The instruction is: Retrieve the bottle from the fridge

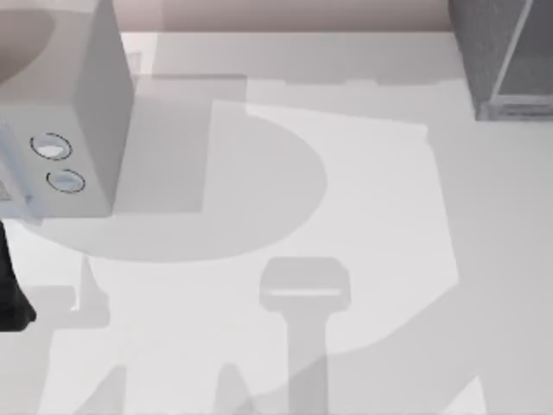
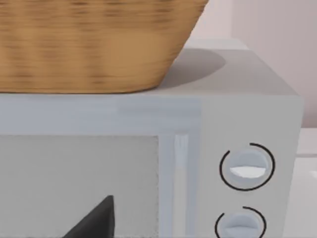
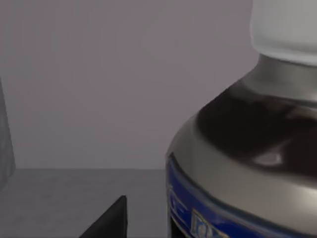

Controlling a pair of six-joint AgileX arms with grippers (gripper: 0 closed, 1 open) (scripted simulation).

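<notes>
Right pincer: one dark fingertip point(image 3: 106, 220) shows at the edge of the right wrist view, close beside the small round bottle point(image 3: 247, 168). White cap, dark silvery-grey shoulder, blue label band under it. Can't tell whether that pincer is wide, narrow or gripping; the second finger is out of frame and any contact with the bottle isn't visible.

The bottle stands upright on a dark grey speckled floor with a plain grey wall behind it, probably the inside of the fridge, though the view is too tight to be sure.

In the top view, the fridge point(image 1: 501, 52), a big dark-grey speckled box cabinet with a pale grey framed panel, sits at the far right corner of the white tabletop point(image 1: 363, 216).

Left pincer: one dark fingertip point(image 2: 96, 220) is visible in the left wrist view, set against the front of the lighter grey box with two round dials point(image 2: 247, 168). Its opening can't be told either. A woven tan wicker basket point(image 2: 89, 44) sits on top of that box.

From above, the dial box point(image 1: 78, 112) is at the far left of the tabletop, and a dark part of the left arm point(image 1: 10, 294) shows at the left edge just in front of it.
</notes>
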